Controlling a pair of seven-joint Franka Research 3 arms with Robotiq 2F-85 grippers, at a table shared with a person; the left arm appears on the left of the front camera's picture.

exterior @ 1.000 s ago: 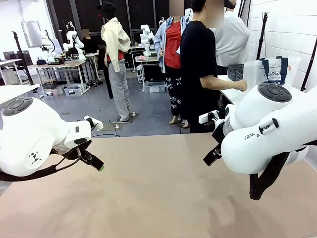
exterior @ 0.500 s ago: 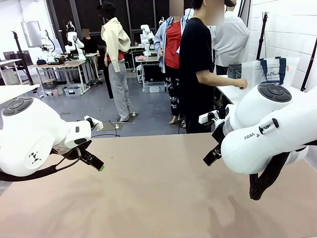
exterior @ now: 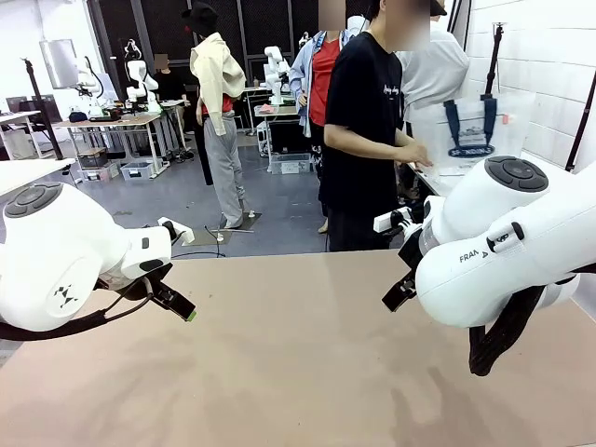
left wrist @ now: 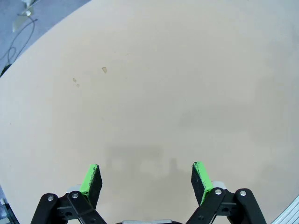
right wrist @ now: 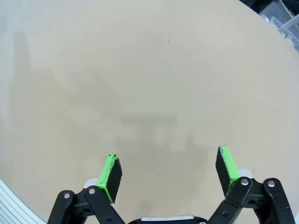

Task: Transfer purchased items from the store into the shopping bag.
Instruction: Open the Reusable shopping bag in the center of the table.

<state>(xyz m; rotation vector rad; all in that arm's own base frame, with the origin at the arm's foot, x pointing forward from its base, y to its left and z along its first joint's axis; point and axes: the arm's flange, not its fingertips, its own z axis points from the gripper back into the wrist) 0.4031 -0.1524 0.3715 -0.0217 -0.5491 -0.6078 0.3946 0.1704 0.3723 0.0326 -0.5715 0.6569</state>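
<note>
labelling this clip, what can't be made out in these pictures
Front view: the bottom of the translucent clear plastic shopping bag with navy handles is hidden behind the white right arm.
Front view: the bag's navy print is too small to read; what it holds cannot be told.
Front view: the person's hand at the bag's edge is too small to show a grip.

So we've got the person point(exterior: 363, 140) standing beyond the table's point(exterior: 298, 363) far edge, with the shopping bag point(exterior: 470, 130) just beside them past the far right corner, behind our right arm point(exterior: 503, 242).
</note>
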